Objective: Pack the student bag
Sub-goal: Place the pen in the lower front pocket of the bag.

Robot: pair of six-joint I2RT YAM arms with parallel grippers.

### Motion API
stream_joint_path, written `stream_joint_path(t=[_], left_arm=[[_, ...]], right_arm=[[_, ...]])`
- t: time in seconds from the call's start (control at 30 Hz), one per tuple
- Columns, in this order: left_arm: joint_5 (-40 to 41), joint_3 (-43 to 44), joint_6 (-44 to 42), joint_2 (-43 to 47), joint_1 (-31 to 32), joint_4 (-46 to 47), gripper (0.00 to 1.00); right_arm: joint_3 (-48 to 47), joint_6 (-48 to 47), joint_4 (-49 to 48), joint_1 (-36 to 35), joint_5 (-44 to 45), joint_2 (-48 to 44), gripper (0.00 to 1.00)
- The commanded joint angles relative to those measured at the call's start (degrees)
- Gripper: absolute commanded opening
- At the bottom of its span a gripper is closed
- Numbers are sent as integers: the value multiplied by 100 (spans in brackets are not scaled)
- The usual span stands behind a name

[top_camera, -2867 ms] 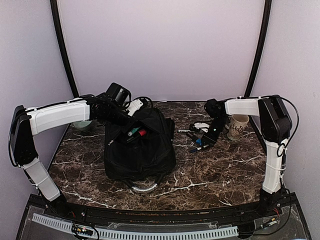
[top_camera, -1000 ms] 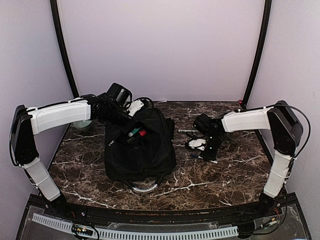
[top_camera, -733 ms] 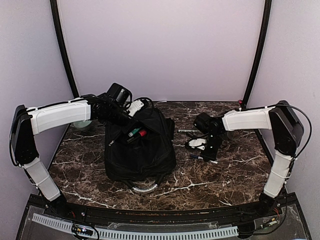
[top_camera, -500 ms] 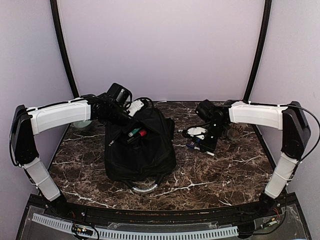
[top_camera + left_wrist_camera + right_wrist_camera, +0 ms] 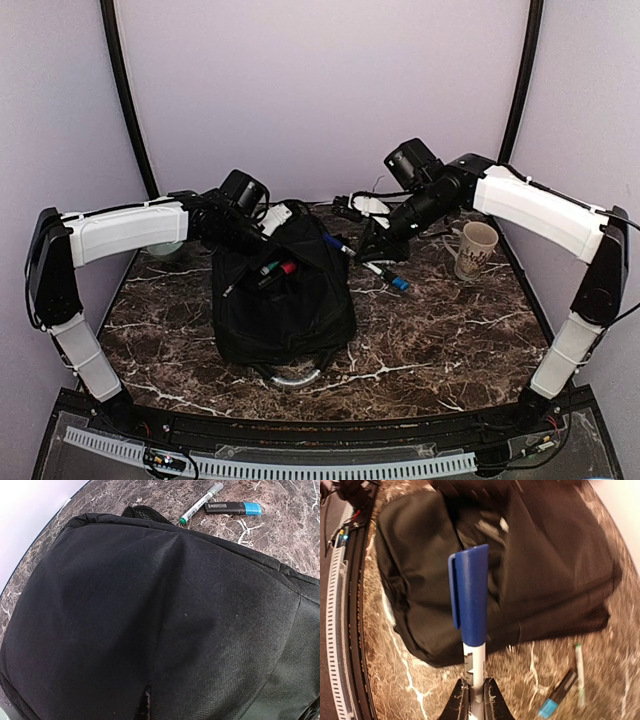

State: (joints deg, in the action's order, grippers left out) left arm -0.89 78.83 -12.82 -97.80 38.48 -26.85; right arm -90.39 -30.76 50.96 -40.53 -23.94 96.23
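Note:
The student bag [image 5: 285, 305], a black soft backpack, lies mid-table with its pale grey loop handle [image 5: 290, 378] toward me. My left gripper [image 5: 258, 222] is shut on the fabric at the bag's far top edge, and black cloth [image 5: 150, 605] fills the left wrist view. A red and a green pen [image 5: 275, 268] poke out of the bag's open pocket. My right gripper [image 5: 475, 700] is shut on a white marker with a blue cap [image 5: 470, 595]. It holds the marker in the air just right of the bag's top [image 5: 366, 242], cap toward the bag [image 5: 520, 555].
On the marble to the right of the bag lie a green-capped marker [image 5: 200, 505] and a black highlighter with a blue end [image 5: 232, 508], which also shows in the top view [image 5: 398, 283]. A cream mug [image 5: 475, 250] stands at the back right. A pale bowl [image 5: 165, 250] sits behind my left arm.
My right arm has risen off the table with the blue-capped marker and swung up and left toward the bag's top, uncovering the mug. The left arm and bag have barely moved.

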Motion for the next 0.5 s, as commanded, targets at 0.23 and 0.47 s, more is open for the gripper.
stream_joint_path(t=[0.23,0.47], left_arm=[[-183,213,113,25,-3,132,1],[-312,248,161,83,-4,113,2]], right_arm=[[-811,-621,-163,-1600,1313,357,10],[-699,-1083,-826,-2387,3073,800,7]])
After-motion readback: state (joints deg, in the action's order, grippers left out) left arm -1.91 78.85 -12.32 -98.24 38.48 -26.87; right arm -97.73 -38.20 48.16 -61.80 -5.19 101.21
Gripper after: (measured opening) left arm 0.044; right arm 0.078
